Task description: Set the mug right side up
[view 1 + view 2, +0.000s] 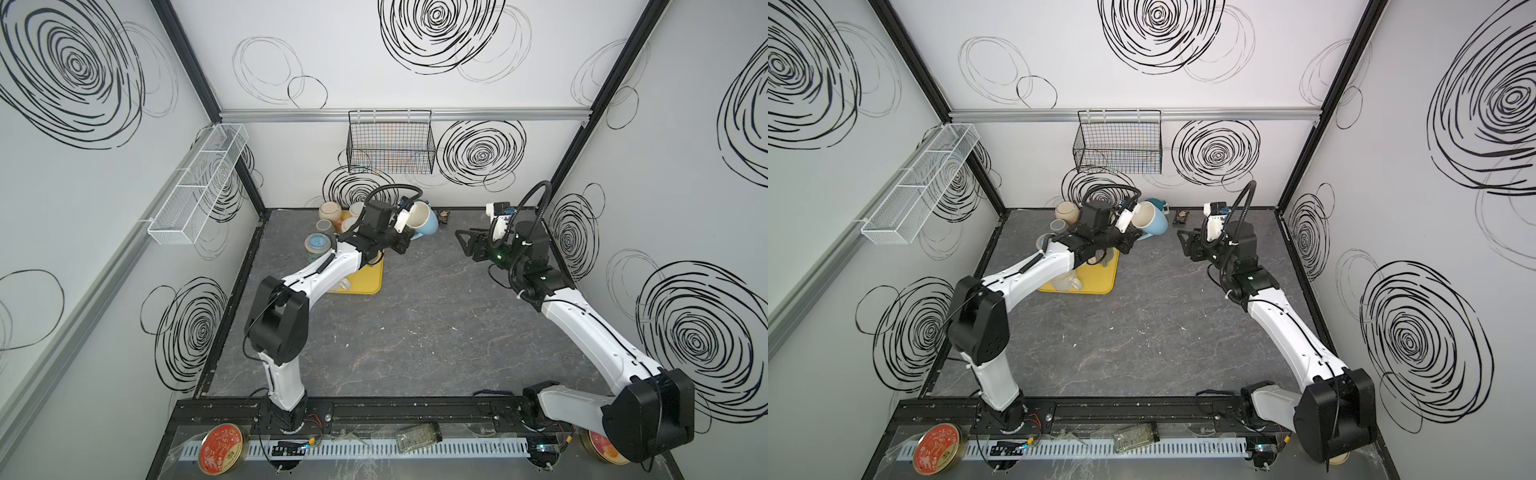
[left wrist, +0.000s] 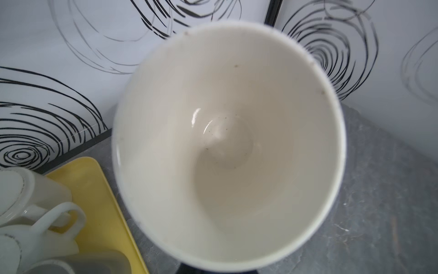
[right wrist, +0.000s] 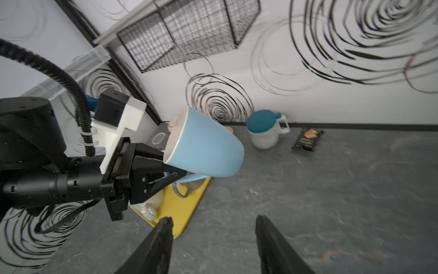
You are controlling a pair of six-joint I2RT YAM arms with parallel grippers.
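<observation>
Presently: left gripper (image 3: 169, 166), jaws clamped on the blue mug (image 3: 208, 147) by its handle. Mug held clear of the table (image 1: 415, 332), tipped on its side, cream mouth facing the left wrist, near the yellow tray (image 3: 187, 208). Right gripper (image 3: 213, 219): jaws apart, empty, well apart from the mug.

Overhead pair plus two wrist cameras.
Both top views look steeply down; wrist views, close in, share the mug (image 2: 227, 142).
</observation>
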